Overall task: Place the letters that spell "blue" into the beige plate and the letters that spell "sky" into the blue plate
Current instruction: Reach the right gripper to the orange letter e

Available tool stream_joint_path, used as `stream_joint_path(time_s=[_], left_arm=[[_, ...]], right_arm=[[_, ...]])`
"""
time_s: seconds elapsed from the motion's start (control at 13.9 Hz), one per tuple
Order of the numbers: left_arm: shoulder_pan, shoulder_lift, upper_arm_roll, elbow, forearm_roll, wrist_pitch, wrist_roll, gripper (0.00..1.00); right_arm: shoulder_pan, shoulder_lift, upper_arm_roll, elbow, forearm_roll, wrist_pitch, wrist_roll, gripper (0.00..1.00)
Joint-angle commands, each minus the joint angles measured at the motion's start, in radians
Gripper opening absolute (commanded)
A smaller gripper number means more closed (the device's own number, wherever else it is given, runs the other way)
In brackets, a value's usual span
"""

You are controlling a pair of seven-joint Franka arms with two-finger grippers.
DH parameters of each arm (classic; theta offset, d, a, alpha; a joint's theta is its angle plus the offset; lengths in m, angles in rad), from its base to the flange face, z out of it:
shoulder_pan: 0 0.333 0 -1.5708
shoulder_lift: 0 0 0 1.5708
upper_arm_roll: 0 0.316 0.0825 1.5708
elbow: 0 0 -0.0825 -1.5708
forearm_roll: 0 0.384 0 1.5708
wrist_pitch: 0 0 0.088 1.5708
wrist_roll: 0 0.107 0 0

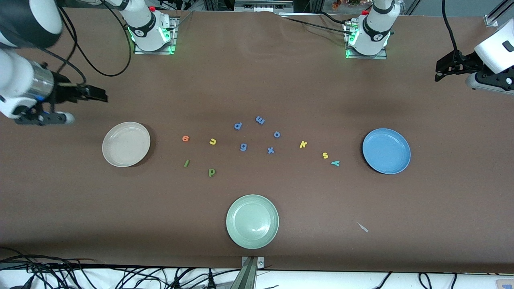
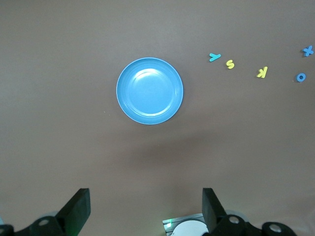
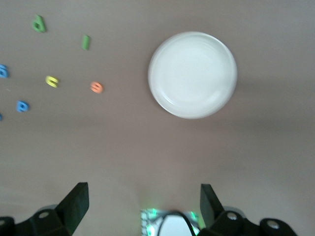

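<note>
The empty beige plate (image 1: 126,144) (image 3: 192,74) lies toward the right arm's end. Beside it lie orange e (image 1: 185,138) (image 3: 97,87), yellow u (image 1: 212,141), green l (image 1: 186,163) and green p (image 1: 211,172). The empty blue plate (image 1: 386,151) (image 2: 149,91) lies toward the left arm's end, with yellow k (image 1: 303,144), yellow s (image 1: 325,155) and teal y (image 1: 335,163) (image 2: 214,57) beside it. My right gripper (image 1: 96,94) (image 3: 144,209) hangs open and empty, high over the table by the beige plate. My left gripper (image 1: 441,72) (image 2: 146,211) hangs open and empty, high by the blue plate.
A pale green plate (image 1: 252,221) sits nearest the front camera, midway along the table. Several periwinkle-blue letters (image 1: 243,147) lie scattered between the two letter groups. A small grey scrap (image 1: 363,227) lies near the front edge.
</note>
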Motion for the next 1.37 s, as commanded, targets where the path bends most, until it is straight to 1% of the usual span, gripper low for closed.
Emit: stream_joint_path(time_s=[0.0, 0.14, 0.36, 0.43, 0.58, 0.72, 0.86, 1.01, 1.08, 1.22, 1.3], left_arm=[[-0.001, 0.013, -0.004, 0.031, 0.018, -0.022, -0.002, 1.00], [0.001, 0.012, -0.004, 0.031, 0.017, -0.022, -0.002, 1.00], [0.003, 0.015, -0.003, 0.031, 0.021, -0.022, 0.001, 1.00], [0.003, 0.025, -0.003, 0.031, 0.014, -0.018, -0.001, 1.00], [0.004, 0.056, -0.001, 0.031, -0.022, -0.009, 0.002, 1.00], [0.003, 0.071, -0.003, 0.031, -0.025, 0.013, 0.004, 1.00], [-0.014, 0.078, -0.007, 0.031, -0.025, 0.034, 0.005, 1.00], [-0.013, 0.102, -0.025, 0.011, -0.054, 0.083, 0.005, 1.00], [-0.011, 0.110, -0.051, -0.015, -0.062, 0.118, 0.005, 1.00], [-0.011, 0.183, -0.056, -0.015, -0.077, 0.158, 0.008, 1.00], [-0.010, 0.212, -0.056, -0.025, -0.097, 0.201, 0.008, 1.00]], right_arm=[[0.039, 0.128, 0.002, 0.014, 0.035, 0.134, -0.005, 1.00], [0.085, 0.205, 0.002, 0.010, 0.036, 0.257, 0.031, 1.00], [0.148, 0.289, 0.002, -0.009, 0.036, 0.374, 0.135, 1.00], [0.168, 0.297, 0.002, -0.042, 0.036, 0.417, 0.160, 1.00], [0.210, 0.296, 0.003, -0.139, 0.036, 0.559, 0.224, 1.00], [0.265, 0.290, 0.004, -0.249, 0.038, 0.697, 0.303, 1.00], [0.277, 0.288, 0.010, -0.335, 0.036, 0.828, 0.335, 1.00], [0.277, 0.294, 0.033, -0.387, 0.038, 0.892, 0.337, 1.00], [0.277, 0.296, 0.033, -0.404, 0.038, 0.903, 0.337, 1.00], [0.276, 0.297, 0.033, -0.421, 0.038, 0.905, 0.332, 1.00], [0.276, 0.309, 0.034, -0.421, 0.038, 0.906, 0.337, 1.00]])
